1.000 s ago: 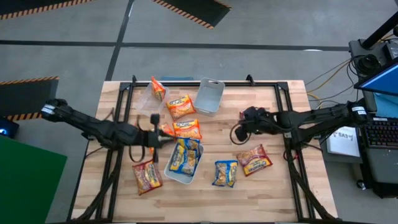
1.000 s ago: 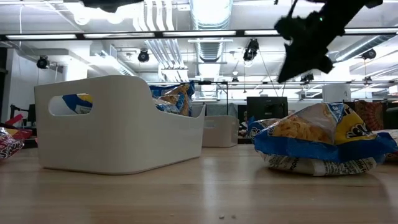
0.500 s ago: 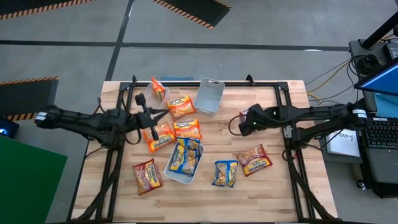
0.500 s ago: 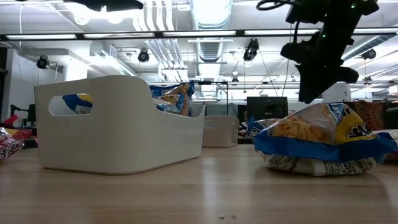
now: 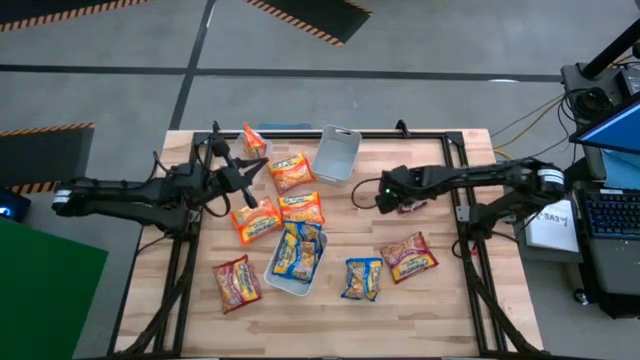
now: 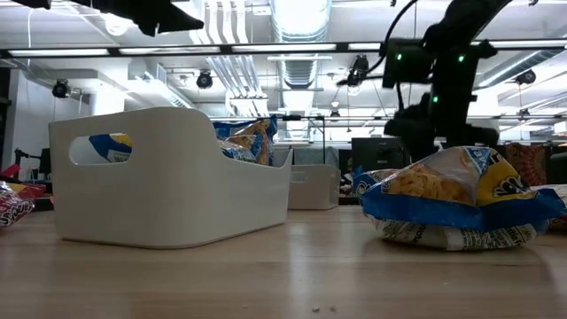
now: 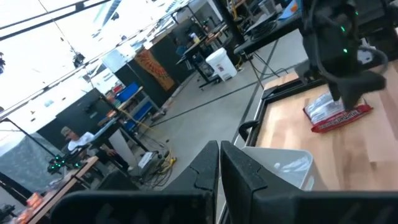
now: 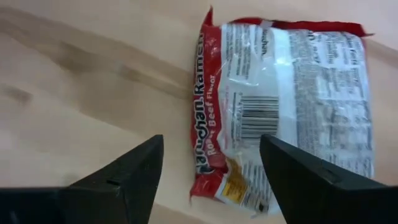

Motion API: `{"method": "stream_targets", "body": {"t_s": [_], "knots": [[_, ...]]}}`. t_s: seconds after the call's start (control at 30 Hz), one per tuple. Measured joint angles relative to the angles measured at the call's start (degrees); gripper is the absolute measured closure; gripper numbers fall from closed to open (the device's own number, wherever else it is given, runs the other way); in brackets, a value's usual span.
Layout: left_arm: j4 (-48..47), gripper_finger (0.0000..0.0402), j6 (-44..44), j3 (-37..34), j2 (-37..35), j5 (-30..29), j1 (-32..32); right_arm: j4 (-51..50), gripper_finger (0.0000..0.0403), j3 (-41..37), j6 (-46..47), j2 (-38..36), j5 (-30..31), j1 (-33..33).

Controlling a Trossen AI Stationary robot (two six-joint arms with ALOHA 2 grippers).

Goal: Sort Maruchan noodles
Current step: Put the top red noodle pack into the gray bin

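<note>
My right gripper (image 5: 383, 193) (image 8: 210, 143) stands open, pointing steeply down over a dark red Maruchan packet (image 8: 280, 112) (image 7: 339, 112) that lies label-down, flat on the wood, at the table's right middle. I see no touch. My left gripper (image 5: 255, 172) (image 7: 217, 163) is shut and empty, held level above the far-left part of the table. Near it lie orange packets (image 5: 255, 220) (image 5: 300, 207) (image 5: 290, 170). Another orange packet (image 5: 255, 141) sits in a clear tray (image 5: 240, 160). Blue-and-yellow packets fill a white bin (image 5: 272, 272) (image 6: 168, 177).
A second white bin (image 5: 337, 153) stands at the far edge, middle. A blue-and-yellow packet (image 5: 362, 278) (image 6: 461, 199) and two dark red ones (image 5: 408, 256) (image 5: 235, 282) lie near the front. A black frame (image 5: 420, 137) runs along the table's edges.
My right gripper has turned and sunk toward the tabletop. My left gripper has risen and gone toward the far edge, uncovering the orange packet that lay beneath it.
</note>
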Motion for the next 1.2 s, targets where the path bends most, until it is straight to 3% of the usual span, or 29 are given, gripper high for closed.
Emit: {"method": "stream_targets", "body": {"t_s": [0.43, 0.83, 1.2], "knots": [[-0.1, 0.0402, -3.3, 0.0, -1.0, 0.1, 0.0, 3.5, 0.0197, 0.5, -4.0, 13.3, 7.6, 0.0], [-1.1, 0.0402, -5.2, 0.0, -1.0, 0.1, -0.1, 3.5, 0.0381, 3.4, -6.6, 11.9, 6.5, 0.0], [-1.6, 0.0402, -5.8, 0.0, -1.1, 0.1, -0.1, 3.2, 0.0389, 11.4, -14.3, 8.1, 6.1, -0.1]]}}
